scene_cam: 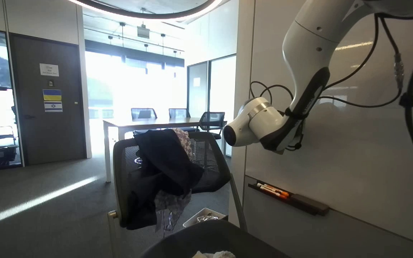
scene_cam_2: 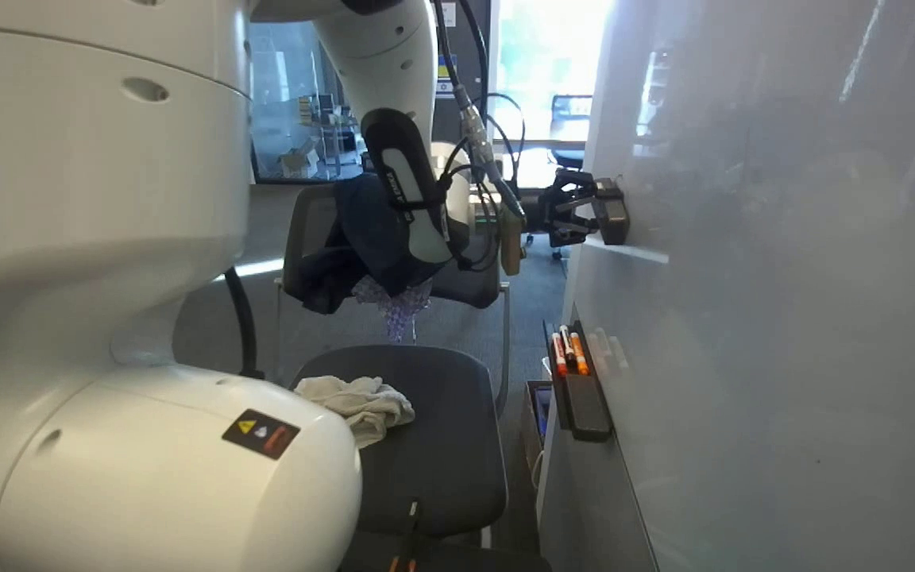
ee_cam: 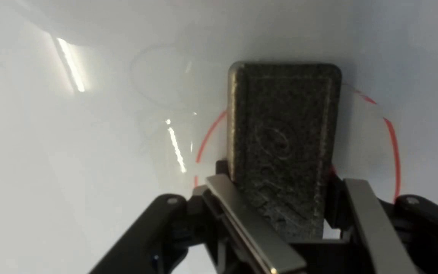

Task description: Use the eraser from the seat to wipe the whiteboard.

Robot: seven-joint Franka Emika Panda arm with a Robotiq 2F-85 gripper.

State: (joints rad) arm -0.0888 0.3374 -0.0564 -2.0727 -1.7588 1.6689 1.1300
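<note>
My gripper [ee_cam: 278, 174] is shut on a dark, speckled, block-shaped eraser [ee_cam: 285, 118], one finger on each long side. The eraser lies against or very close to the whiteboard [ee_cam: 89, 160]. A broken red drawn curve [ee_cam: 395, 152] shows on both sides of it; the part behind is hidden. In an exterior view the gripper [scene_cam_2: 573, 208] holds the eraser [scene_cam_2: 613, 213] at the whiteboard [scene_cam_2: 791, 334], above the ledge. In an exterior view the arm hides gripper and eraser beside the whiteboard [scene_cam: 371, 157]. The grey seat [scene_cam_2: 449, 453] bears a pale crumpled cloth [scene_cam_2: 366, 405].
The ledge tray holds several markers [scene_cam_2: 570, 349] and a dark block [scene_cam_2: 587, 403], also seen in an exterior view [scene_cam: 308, 202]. A black garment [scene_cam: 163, 165] hangs on the chair's backrest. Cables [scene_cam_2: 497, 199] loop along the arm. A table [scene_cam: 149, 123] stands farther back.
</note>
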